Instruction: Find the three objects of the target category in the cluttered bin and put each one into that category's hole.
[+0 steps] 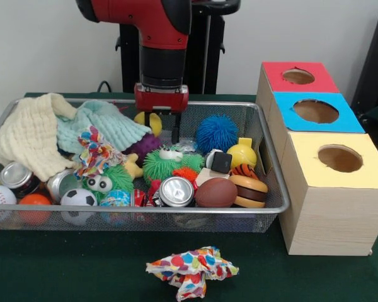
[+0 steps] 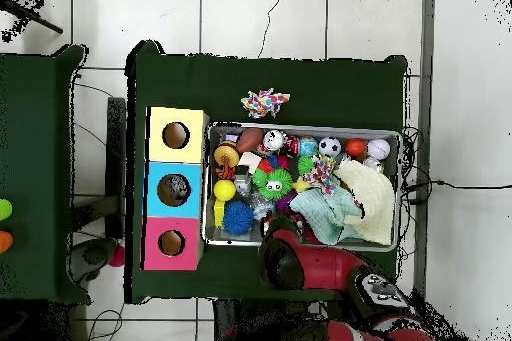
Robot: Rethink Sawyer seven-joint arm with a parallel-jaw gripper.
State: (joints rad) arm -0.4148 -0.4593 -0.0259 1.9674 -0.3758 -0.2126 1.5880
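The wire mesh bin (image 1: 138,211) sits on the green table, full of toys, cans, balls and cloths; it also shows in the overhead view (image 2: 300,129). The blue-topped box's round hole (image 1: 315,111) is the middle of three boxes to the bin's right, and it shows in the overhead view (image 2: 173,189) too. My gripper (image 1: 164,129) is down in the bin's far middle, fingers apart and empty, just behind a purple spiky ball (image 1: 143,146) and in front of a yellow ball (image 1: 148,121). In the overhead view the arm hides it.
In the bin lie a blue spiky ball (image 1: 217,133), a green spiky ball (image 1: 164,165), a brown football (image 1: 215,192), a can (image 1: 176,191), a soccer ball (image 1: 79,200), and cream (image 1: 31,135) and teal (image 1: 101,126) cloths. A spotted cloth (image 1: 192,268) lies on the table outside.
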